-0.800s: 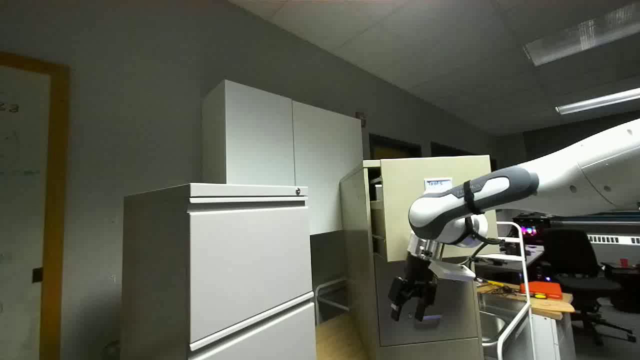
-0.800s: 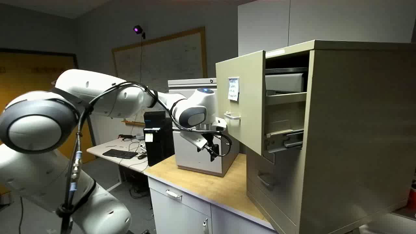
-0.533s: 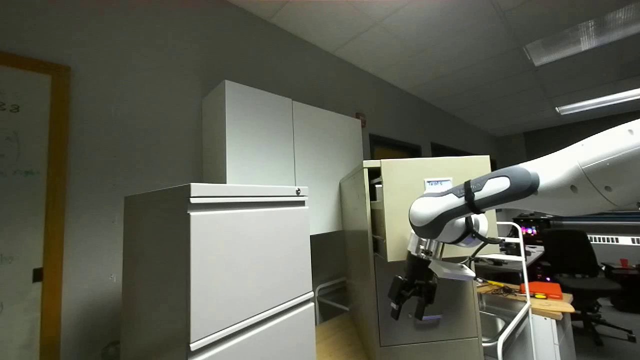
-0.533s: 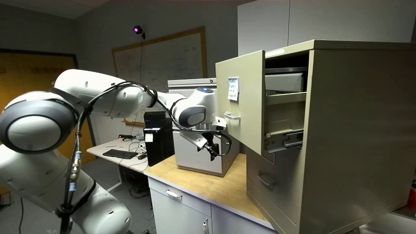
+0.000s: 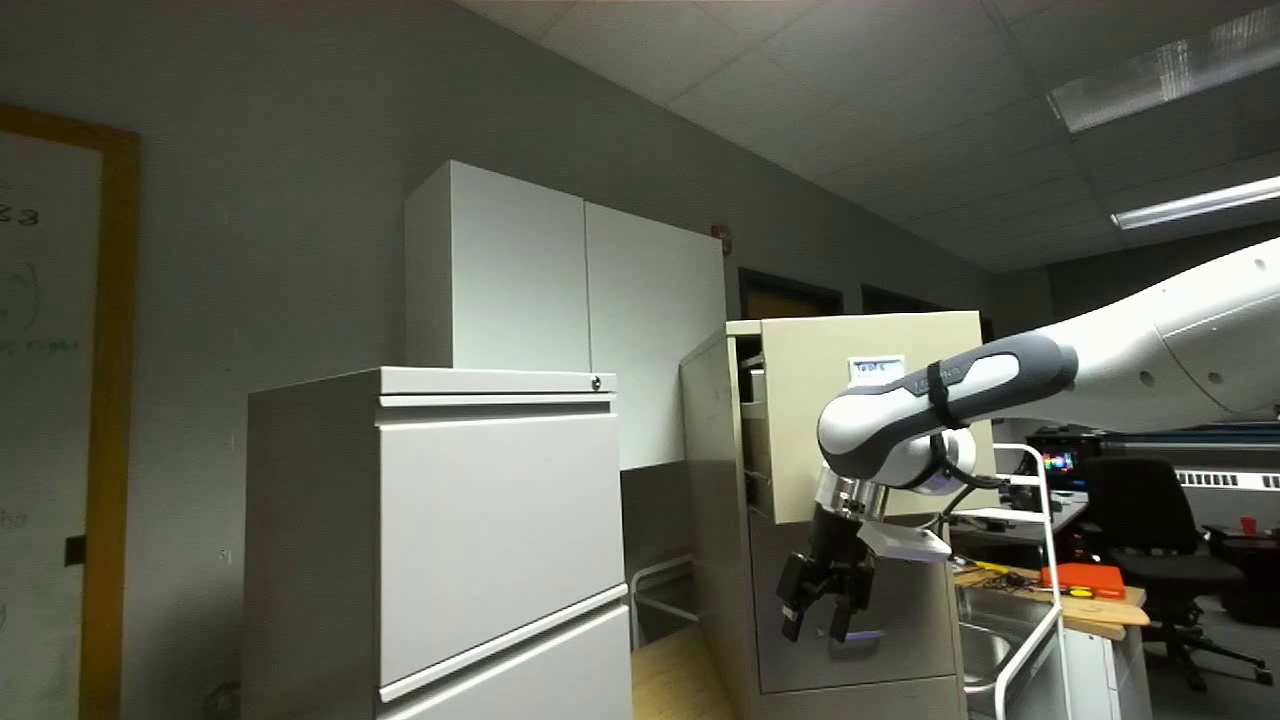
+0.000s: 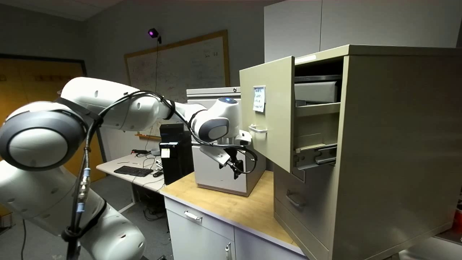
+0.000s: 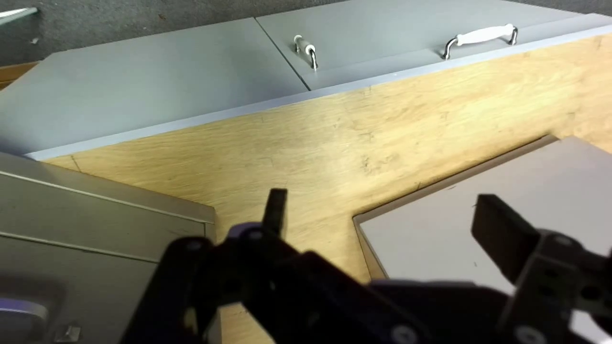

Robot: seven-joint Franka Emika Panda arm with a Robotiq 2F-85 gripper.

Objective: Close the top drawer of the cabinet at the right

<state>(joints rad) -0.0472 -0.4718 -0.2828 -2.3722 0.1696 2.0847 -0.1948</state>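
Wood counter [image 6: 231, 207] bears grey unit [image 5: 500, 530], wall [image 6: 245, 47] bears whiteboard [image 6: 180, 68], cabinet [image 6: 393, 151] shows top drawer [image 6: 278, 112] extended, gripper [image 7: 382, 205] has fingers [image 7: 502, 234] wide.

The robot's arm [image 6: 126, 115] was white with grey parts. In an exterior view, its low, thick part leaned up to the left of that view, to a big round joint [image 6: 39, 141]. From there the arm bent and stuck out to the right, dipping a little on the way to the wrist [image 6: 218, 119]. A small blue light [image 6: 228, 100] shone on top of the wrist. In both exterior views, the black gripper [image 5: 816, 623] hung under the wrist with its tips down. In the wrist view, its two fingers [image 7: 502, 234] were dark and a little blurry, and stood wide apart.
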